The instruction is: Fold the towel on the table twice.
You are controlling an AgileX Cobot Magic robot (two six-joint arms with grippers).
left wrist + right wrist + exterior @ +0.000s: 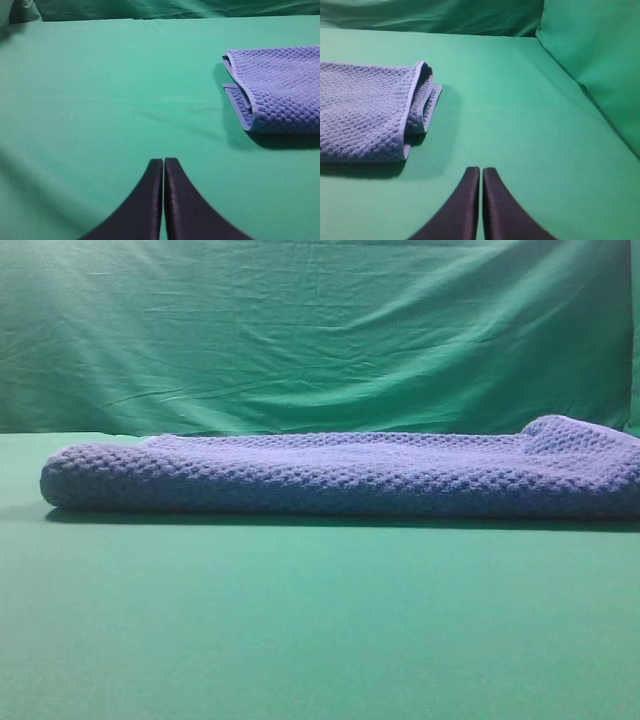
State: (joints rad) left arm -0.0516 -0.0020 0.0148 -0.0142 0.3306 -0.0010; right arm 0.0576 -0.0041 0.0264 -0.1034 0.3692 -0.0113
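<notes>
The blue-grey waffle-knit towel (340, 475) lies folded in a long thick band across the green table (300, 630), its layered edges showing at both ends. In the left wrist view its left end (277, 90) sits at the upper right, well clear of my left gripper (164, 162), whose black fingers are pressed together, empty. The right wrist view has the towel's right end (370, 112) at the left. My right gripper (481, 171) is shut on nothing and stands apart from the towel. Neither gripper appears in the exterior view.
A wrinkled green cloth backdrop (320, 330) hangs behind the table and continues along the right side (600, 60). Bare table surface (100, 90) stretches in front of the towel and beside both of its ends.
</notes>
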